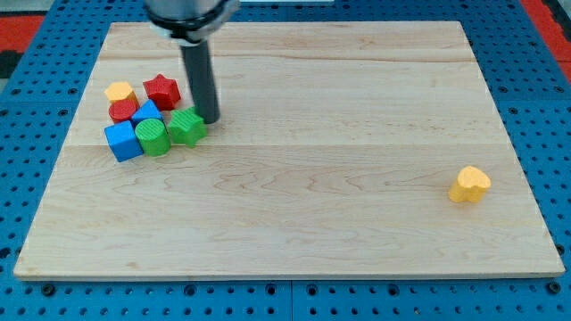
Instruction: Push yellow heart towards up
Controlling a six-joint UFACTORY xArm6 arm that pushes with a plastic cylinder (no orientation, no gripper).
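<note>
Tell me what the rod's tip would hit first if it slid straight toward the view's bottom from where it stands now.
My tip stands at the upper right of the green star-shaped block. Sliding straight toward the view's bottom, it would probably clip that block's right edge first; otherwise only bare wooden board lies ahead. The yellow heart block sits far right.

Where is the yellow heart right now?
The yellow heart sits alone near the board's right edge, toward the view's bottom right. It is far from my tip, which is beside the block cluster on the view's left.

Robotics lab, wooden board (294,178) on blue perforated bench (22,152), coloured test blocks
</note>
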